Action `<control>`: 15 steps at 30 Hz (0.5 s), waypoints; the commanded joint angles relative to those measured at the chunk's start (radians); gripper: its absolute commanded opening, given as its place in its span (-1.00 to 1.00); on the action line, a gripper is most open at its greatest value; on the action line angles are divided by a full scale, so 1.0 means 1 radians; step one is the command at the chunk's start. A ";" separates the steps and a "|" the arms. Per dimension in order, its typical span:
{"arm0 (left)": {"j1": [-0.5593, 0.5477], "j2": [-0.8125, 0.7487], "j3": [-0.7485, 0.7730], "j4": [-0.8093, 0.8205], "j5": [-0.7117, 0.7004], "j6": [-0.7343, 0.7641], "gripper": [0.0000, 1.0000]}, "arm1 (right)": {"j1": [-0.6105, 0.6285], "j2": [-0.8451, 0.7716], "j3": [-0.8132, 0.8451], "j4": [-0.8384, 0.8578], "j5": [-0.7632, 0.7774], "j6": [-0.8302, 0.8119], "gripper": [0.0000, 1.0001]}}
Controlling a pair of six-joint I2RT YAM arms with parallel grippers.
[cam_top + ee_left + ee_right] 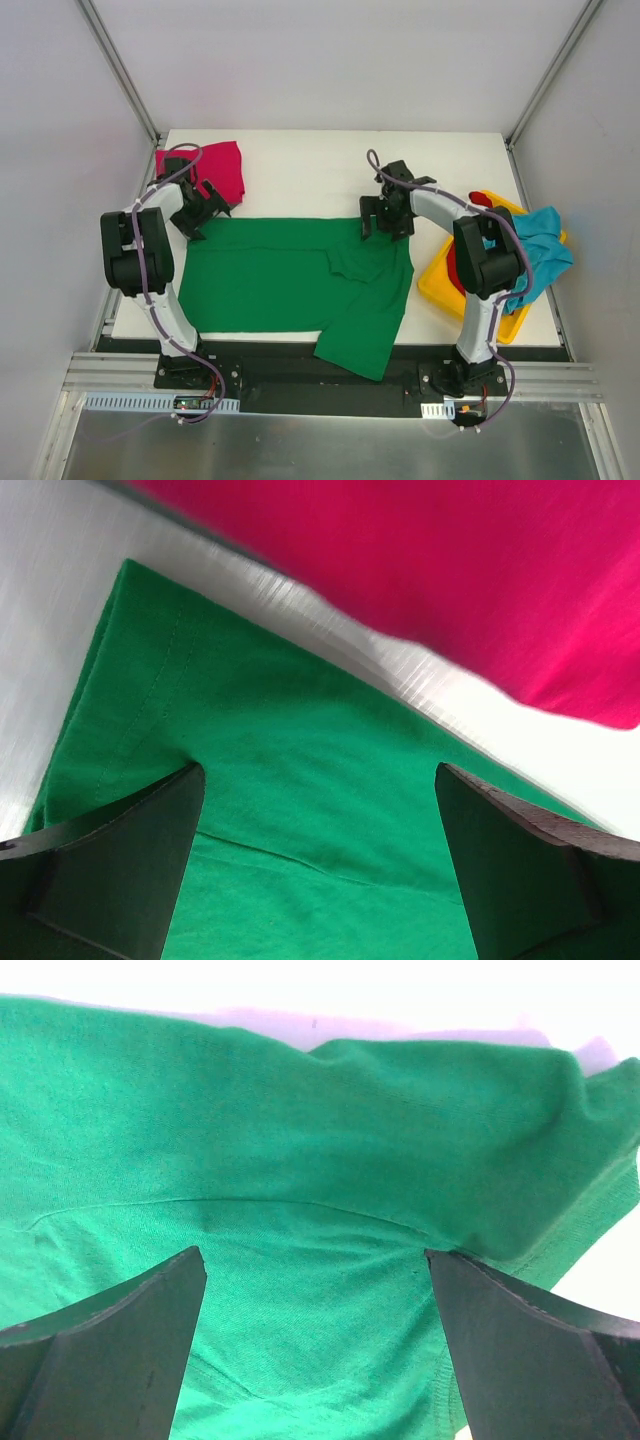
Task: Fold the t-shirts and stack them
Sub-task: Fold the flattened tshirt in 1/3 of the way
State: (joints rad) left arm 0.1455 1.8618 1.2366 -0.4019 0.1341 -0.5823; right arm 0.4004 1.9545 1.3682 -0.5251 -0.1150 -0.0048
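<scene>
- Green cloth covers the middle of the white bench (300, 165). The green t-shirt (270, 280) lies spread flat between the two arms, and its near right part hangs over the near edge of the bench.
- On its right half, part of the green t-shirt is doubled back over itself, which leaves a crease line across the cloth.
- The left hand (203, 208) is at the far left corner of the green t-shirt. It is released, with its fingers (120, 870) spread wide and the hemmed corner lying flat between them. Whether the tips touch the cloth cannot be told.
- The right hand (385, 215) is at the far right edge of the green t-shirt. It is also released, its fingers (110, 1350) wide apart over rumpled cloth. A stitched edge of the cloth curls up at the right of its wrist view.
- The pink t-shirt (212, 168) lies in the far left corner of the bench, just beyond the left hand. In the left wrist view a narrow strip of bare bench separates it from the green one.
- The yellow bin (437, 285) stands at the right edge of the bench, beside the right arm.
- The teal t-shirt (545, 250) is draped over the right side of the bin.
- The red t-shirt (453, 268) shows inside the bin, mostly hidden behind the arm.
</scene>
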 commanded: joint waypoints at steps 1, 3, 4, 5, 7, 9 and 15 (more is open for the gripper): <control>0.006 0.063 0.064 0.005 0.019 0.015 0.98 | -0.052 0.098 0.064 0.000 -0.049 0.003 0.92; 0.006 0.079 0.093 0.000 0.025 0.019 0.98 | -0.066 0.127 0.107 -0.006 -0.061 0.003 0.92; 0.006 0.083 0.101 -0.005 0.025 0.019 0.98 | -0.072 0.144 0.133 -0.016 -0.067 0.003 0.92; 0.006 0.089 0.109 -0.008 0.021 0.021 0.98 | -0.074 0.158 0.156 -0.027 -0.071 0.003 0.92; 0.005 0.096 0.119 -0.017 0.013 0.016 0.98 | -0.075 0.164 0.173 -0.029 -0.063 0.003 0.92; 0.006 0.097 0.119 -0.018 0.010 0.013 0.98 | -0.075 0.155 0.169 -0.021 -0.067 0.028 0.92; 0.006 0.070 0.133 -0.038 0.051 0.009 0.98 | -0.072 0.100 0.190 -0.019 -0.103 -0.026 0.92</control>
State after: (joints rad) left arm 0.1455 1.9381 1.3426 -0.4084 0.1551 -0.5823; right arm 0.3302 2.0693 1.5391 -0.5297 -0.1761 0.0051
